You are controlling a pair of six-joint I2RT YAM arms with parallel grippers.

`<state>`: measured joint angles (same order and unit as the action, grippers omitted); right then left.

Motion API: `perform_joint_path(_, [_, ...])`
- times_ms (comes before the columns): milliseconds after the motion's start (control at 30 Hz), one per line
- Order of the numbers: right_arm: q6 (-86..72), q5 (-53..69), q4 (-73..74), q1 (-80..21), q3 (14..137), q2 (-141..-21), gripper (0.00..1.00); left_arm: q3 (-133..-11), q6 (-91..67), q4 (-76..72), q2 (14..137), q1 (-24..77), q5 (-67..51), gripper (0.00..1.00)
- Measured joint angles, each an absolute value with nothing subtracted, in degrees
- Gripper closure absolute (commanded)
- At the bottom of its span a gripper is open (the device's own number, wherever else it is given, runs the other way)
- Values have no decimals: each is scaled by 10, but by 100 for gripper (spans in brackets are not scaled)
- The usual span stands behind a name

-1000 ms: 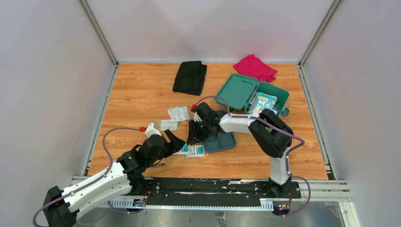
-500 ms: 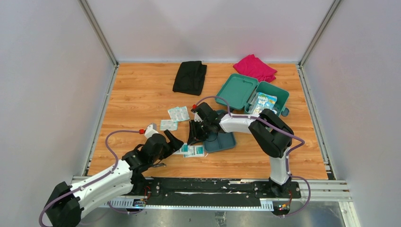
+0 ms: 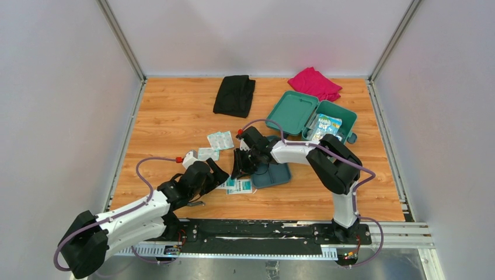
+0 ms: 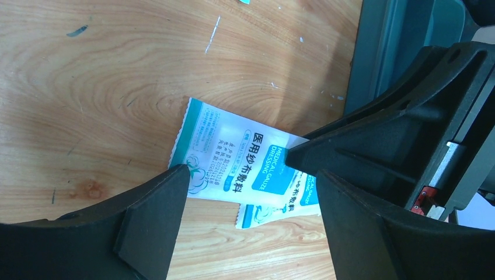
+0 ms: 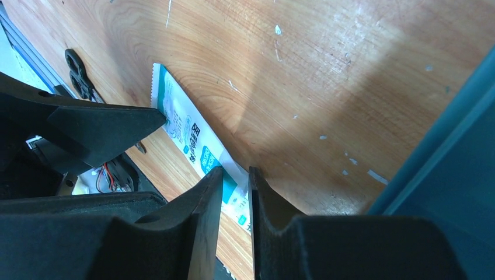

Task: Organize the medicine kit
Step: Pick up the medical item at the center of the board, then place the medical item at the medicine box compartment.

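The teal medicine kit (image 3: 337,116) lies open at the back right, its lid (image 3: 295,111) flat and a printed pack inside. Its dark teal inner tray (image 3: 275,173) sits on the table near the middle. Two white-and-teal gauze packets (image 3: 239,186) overlap just left of the tray, and show in the left wrist view (image 4: 225,157). My left gripper (image 4: 250,175) is open and low, a finger on each side of them. My right gripper (image 5: 235,170) is nearly shut, with the upper packet's (image 5: 187,131) end between its tips.
Two more gauze packets (image 3: 220,140) (image 3: 208,154) lie left of centre. A black folded cloth (image 3: 234,95) and a pink cloth (image 3: 315,83) lie at the back. The tray's edge (image 4: 397,41) is right beside both grippers.
My left arm's elbow has swung to the right and its gripper has come down toward the packets. The right arm and the packets have not moved.
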<state>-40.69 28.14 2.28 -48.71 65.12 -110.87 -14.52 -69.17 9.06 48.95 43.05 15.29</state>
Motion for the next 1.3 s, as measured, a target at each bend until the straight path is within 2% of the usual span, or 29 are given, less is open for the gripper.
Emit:
perform_joint_path(200, [-412, 289, 18, -487, 651, -1111, 87, -147, -692, 88, 491, 429, 151, 14])
perform_joint_path(333, [-414, 291, 10, -487, 651, -1111, 100, -147, -692, 88, 491, 429, 151, 13])
perform_joint_path(533, [-414, 291, -9, -487, 644, -1100, 100, -149, -681, 110, 464, 429, 147, 1])
perform_joint_path(767, [-428, 236, -22, -487, 581, -991, 100, -246, -627, 209, 326, 429, 163, 0])
perform_joint_path(900, [-460, 141, -22, -487, 512, -872, 100, -308, -593, 264, 283, 429, 190, 0])
perform_joint_path(1100, [-545, -46, -19, -496, 375, -683, 100, -353, -536, 356, 283, 429, 215, 0])
perform_joint_path(1300, [-632, -188, 5, -538, 295, -601, 100, -420, -456, 421, 311, 429, 233, 0])
